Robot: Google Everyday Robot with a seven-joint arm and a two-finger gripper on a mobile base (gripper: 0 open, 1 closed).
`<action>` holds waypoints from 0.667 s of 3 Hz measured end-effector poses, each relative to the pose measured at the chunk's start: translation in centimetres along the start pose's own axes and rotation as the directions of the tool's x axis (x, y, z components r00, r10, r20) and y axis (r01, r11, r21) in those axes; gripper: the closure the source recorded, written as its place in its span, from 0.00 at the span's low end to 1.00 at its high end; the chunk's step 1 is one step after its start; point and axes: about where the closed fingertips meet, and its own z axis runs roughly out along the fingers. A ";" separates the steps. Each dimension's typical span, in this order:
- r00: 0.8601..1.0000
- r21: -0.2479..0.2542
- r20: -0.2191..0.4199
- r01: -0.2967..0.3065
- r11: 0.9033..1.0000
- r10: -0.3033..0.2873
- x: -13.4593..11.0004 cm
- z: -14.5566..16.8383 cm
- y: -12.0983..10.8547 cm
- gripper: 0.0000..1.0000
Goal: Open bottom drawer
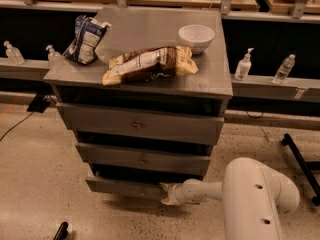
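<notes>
Grey chest of drawers [215,84] with three fronts, each narrower and shallower than the one above it. It stands on a speckled floor.

White robot arm [255,199], bulky, low at the right of the chest, reaching left toward its foot.

Bottom drawer [120,186]: the lowest, shallowest front, just above the floor, with a dark gap over it. Judgement: painted wood, stiff, moderate weight. It should slide straight out and may bind if pulled off-axis. The best hold would be the small centre knob, which is hard, round and likely slick. I can just make the knob out here; the end effector is to the right of it.

End effector [168,194]: at the right part of that drawer front, touching it or just short. It is partly open; cannot tell whether it has hold of anything.
</notes>
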 end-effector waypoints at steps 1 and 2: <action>1.000 0.000 0.000 0.000 1.000 0.000 0.0 0.0 0.0 0.59; 1.000 0.000 0.000 0.000 1.000 0.000 0.0 0.0 0.0 0.35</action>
